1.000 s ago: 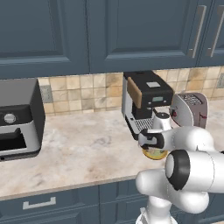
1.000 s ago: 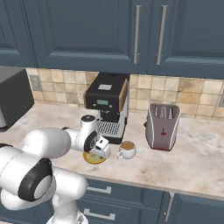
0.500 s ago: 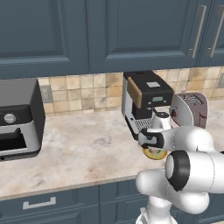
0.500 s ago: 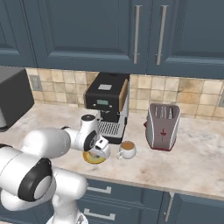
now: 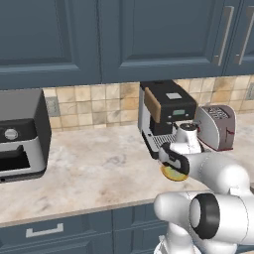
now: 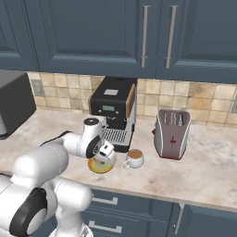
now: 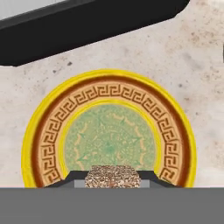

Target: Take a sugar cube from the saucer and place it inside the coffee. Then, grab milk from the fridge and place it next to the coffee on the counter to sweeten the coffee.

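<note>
Compared with a second before, the arm had clearly shifted; its hand sat a touch higher over the saucer (image 7: 109, 131), and the fingers had drawn in from a wide spread.

From the hand view, the gripper (image 7: 112, 178) was pinched onto the sugar cube (image 7: 112, 176), a small speckled block caught between the two dark fingertips (image 7: 72, 178) at the lower edge of the saucer's pale green centre. The cube looked pressed from both sides, with the fingers touching it left and right. Whether it rested on the dish or hung just above it could not be told.

In the right base view, the arm reached forward and down from the lower left, its forearm nearly level and its wrist bent so the hand pointed at the counter (image 6: 208, 171). The gripper (image 6: 105, 156) sat directly over the saucer (image 6: 99, 165), covering part of it. The coffee (image 6: 134, 158) stood just beside the saucer on its right, apart from the hand, brown liquid showing in the white cup. A black coffee machine (image 6: 113, 109) stood behind both, and a silver toaster (image 6: 171, 134) was further right.

In the left base view, the hand hid only the upper part of the saucer (image 5: 173, 174), with the yellow rim and green centre showing beneath it.
</note>
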